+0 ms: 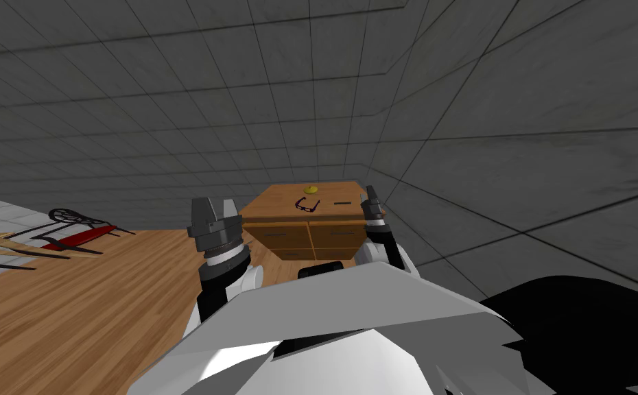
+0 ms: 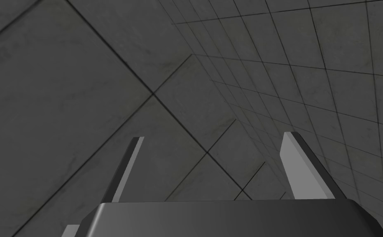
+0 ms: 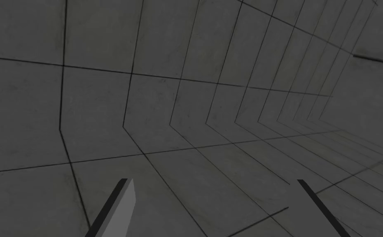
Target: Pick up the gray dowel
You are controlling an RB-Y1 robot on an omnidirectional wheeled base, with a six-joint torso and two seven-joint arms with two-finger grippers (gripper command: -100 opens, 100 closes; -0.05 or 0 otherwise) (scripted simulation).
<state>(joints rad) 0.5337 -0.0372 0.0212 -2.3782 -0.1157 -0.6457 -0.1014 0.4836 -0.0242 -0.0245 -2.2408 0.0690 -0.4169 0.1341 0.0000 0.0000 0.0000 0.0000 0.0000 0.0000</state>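
Dowel [image 1: 341, 204]: thin and dark grey, it is lying flat on the wooden top of the dresser [image 1: 273, 201], just beside the glasses [image 1: 307, 204] and near a small yellow disc [image 1: 311, 188], with neither gripper touching it. Left gripper [image 1: 215, 204]: it is hovering raised off the dresser's left side, fingers standing wide apart and gripping nothing. Right gripper [image 1: 370, 197]: it is hovering raised at the dresser's right edge, fingers likewise spread wide and empty.
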